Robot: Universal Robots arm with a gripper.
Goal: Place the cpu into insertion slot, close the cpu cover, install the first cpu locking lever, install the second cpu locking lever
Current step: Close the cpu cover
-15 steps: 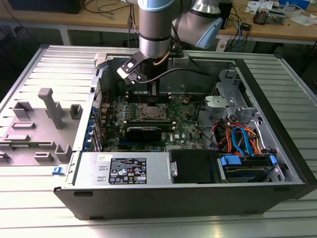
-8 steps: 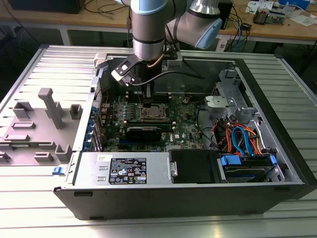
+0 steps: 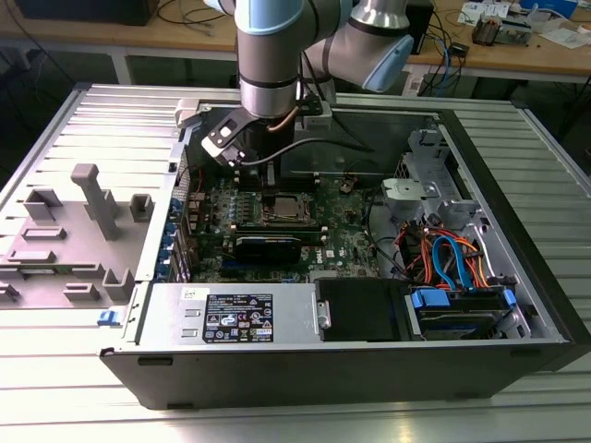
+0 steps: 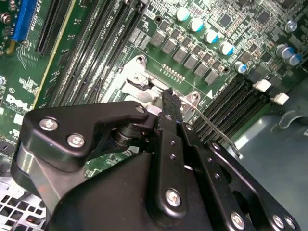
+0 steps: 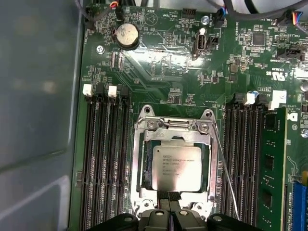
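Hand, closed, at cpu cover edge around cpu.

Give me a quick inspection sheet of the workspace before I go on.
Surface: ribbed metal table carrying the open computer case.
Job's things: cpu sits in the insertion slot; cpu cover appears down around it; a wire lever slants clear beside the slot.
Clutter: grey plastic fixture on the table, at the exterior view's left.
Grippers: claw shut, at the cover's edge.
Cables: orange and blue cables inside the case.
Surroundings: wooden benches behind.
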